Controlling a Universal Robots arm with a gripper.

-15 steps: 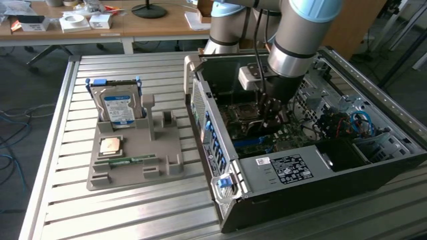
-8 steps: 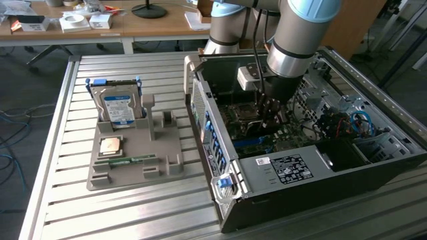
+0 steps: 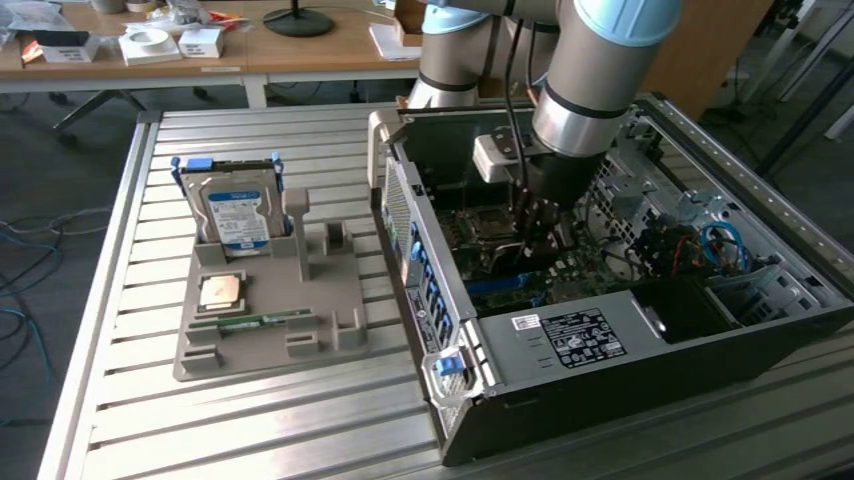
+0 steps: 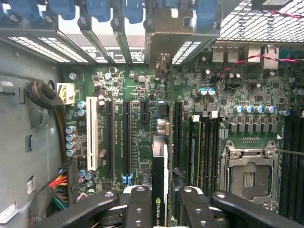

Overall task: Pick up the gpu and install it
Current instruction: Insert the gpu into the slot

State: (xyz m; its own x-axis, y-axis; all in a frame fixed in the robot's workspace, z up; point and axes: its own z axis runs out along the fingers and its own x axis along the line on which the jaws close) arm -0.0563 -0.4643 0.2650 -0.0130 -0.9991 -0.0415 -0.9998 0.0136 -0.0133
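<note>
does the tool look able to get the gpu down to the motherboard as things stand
Probably yes. The tool is shut on the gpu, held edge-on above the motherboard inside the open computer case. Nothing appears to lie between the card and the board beneath it, though which slot it lines up with is unclear.

A workshop corner with a slatted metal surface and a wooden desk behind it

The ribbed aluminium surface (image 3: 267,420) runs in pale silver slats, lit evenly from above. Behind it stands a light wooden desk (image 3: 307,55) carrying small white boxes (image 3: 174,42) and the round black base of a lamp or stand (image 3: 298,20). The grey floor (image 3: 54,170) shows at the exterior view's left, where loose cables (image 3: 34,250) trail across it. A brown wooden panel (image 3: 714,50) rises at the exterior view's right.
</note>
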